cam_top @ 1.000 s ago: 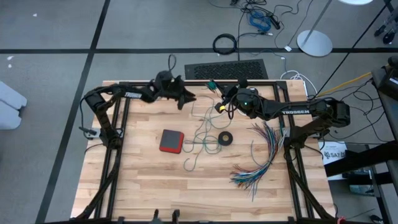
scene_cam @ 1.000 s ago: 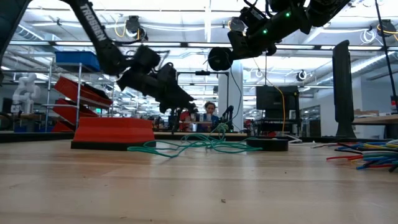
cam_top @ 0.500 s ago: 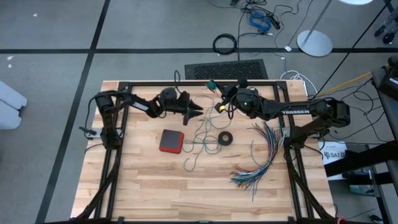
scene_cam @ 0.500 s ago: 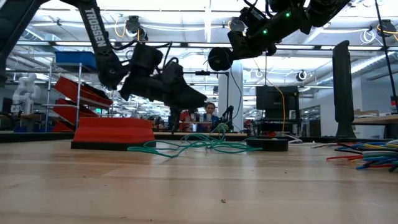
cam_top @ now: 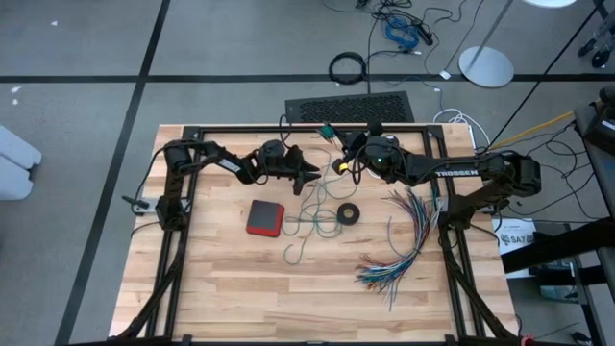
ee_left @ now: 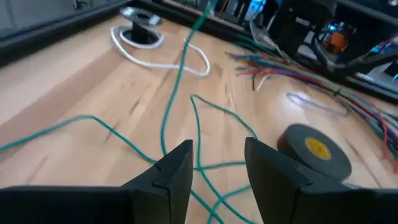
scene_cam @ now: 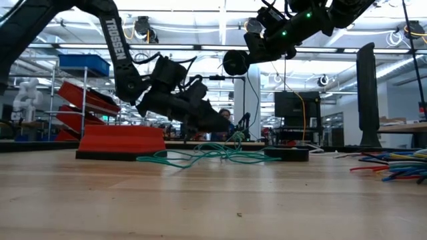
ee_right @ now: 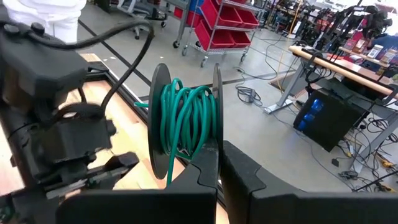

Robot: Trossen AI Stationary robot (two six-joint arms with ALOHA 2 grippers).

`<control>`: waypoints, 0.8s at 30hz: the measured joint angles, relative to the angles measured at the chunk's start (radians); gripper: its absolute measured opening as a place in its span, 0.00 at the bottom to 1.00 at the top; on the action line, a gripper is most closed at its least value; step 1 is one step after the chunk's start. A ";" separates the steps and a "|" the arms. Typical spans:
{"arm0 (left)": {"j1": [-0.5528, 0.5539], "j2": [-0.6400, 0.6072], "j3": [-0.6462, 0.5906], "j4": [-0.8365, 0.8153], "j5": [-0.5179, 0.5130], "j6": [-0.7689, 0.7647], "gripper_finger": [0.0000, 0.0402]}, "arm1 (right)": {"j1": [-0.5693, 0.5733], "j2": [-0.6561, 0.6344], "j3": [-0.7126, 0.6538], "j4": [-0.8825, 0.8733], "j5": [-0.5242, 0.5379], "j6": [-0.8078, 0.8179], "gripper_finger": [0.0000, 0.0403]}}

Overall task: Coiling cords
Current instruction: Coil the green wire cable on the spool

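Where the counter (cam_top: 221,288) is closest to the camera it's bare wood, with a fanned bundle of coloured wires (cam_top: 399,252) off to the near right. A bit farther in, a red block (cam_top: 264,217) lies left of centre and a black tape ring (cam_top: 348,213) right of centre. Between those two the teal-green cord (cam_top: 309,219) sprawls in loose loops, with one strand running up off the counter toward the far side. The left gripper (cam_top: 312,174) hangs just above the far end of that tangle, jaws apart and nothing between them; in its wrist view the teal loops lie right under and past its fingertips (ee_left: 180,160), not touching. The white cord (ee_left: 163,61) lies curled farther back on the wood, joined to a small round black-and-white piece (ee_left: 142,17). The right gripper (cam_top: 338,161) is at the far middle, up in the air, clamped shut on the edge of a black spool (ee_right: 185,126) wound with more teal cord.
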 joint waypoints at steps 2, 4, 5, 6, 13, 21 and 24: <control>-0.005 0.000 0.000 -0.011 -0.013 0.007 0.38 | 0.000 0.000 0.000 -0.001 0.000 0.000 0.00; -0.013 -0.001 0.000 -0.025 -0.045 0.041 0.38 | 0.000 0.000 0.000 -0.002 0.000 0.000 0.00; -0.016 -0.001 0.000 -0.037 -0.063 0.057 0.38 | 0.000 0.000 0.000 -0.002 0.000 0.000 0.00; -0.021 -0.001 0.000 -0.052 -0.090 0.070 0.38 | 0.000 0.000 0.000 -0.002 0.000 0.000 0.00; -0.002 -0.006 0.002 -0.098 -0.197 0.087 0.38 | 0.000 0.000 0.000 -0.001 0.000 0.000 0.00; -0.006 -0.007 0.061 -0.145 -0.115 0.049 0.38 | 0.000 0.000 0.000 -0.002 0.000 0.000 0.00; -0.012 0.004 0.081 -0.183 -0.124 0.073 0.38 | 0.000 0.000 0.000 -0.001 0.000 0.000 0.00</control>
